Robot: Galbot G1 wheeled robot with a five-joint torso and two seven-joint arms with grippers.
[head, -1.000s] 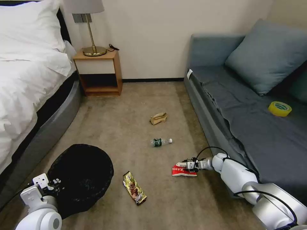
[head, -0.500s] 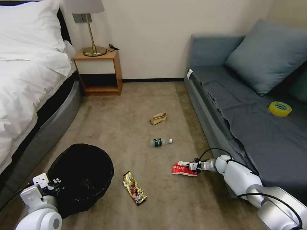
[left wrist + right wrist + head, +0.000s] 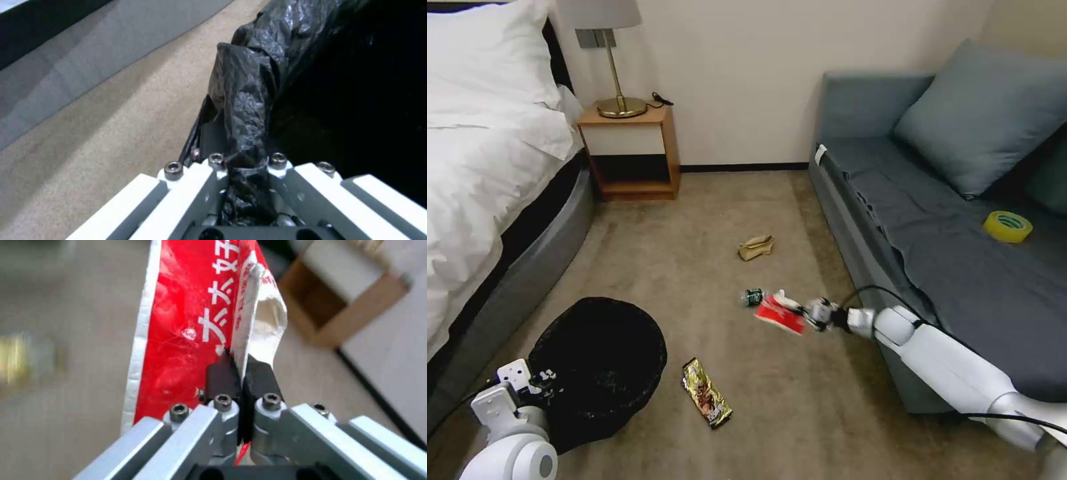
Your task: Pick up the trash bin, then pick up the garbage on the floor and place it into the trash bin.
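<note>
I see the right gripper pinching the red wrapper, lifted off the floor at centre, just off the sofa edge at 3 o'clock. Left gripper clamps the trash bin rim at 8 o'clock. Gold wrapper lies at 6, bottle and paper bag toward 12; open carpet between them.

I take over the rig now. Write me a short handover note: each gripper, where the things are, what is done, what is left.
Left gripper: shut on the bag-lined rim of the bin, at the robot's front left.
Right gripper: shut on the red wrapper, held off the carpet, not yet over the bin.
On the floor: gold wrapper beside the bin, bottle partly behind the red wrapper, paper bag farther ahead.
Done: bin gripped, red wrapper picked up.
Left: drop the red wrapper in the bin, then collect the other three pieces.
</note>
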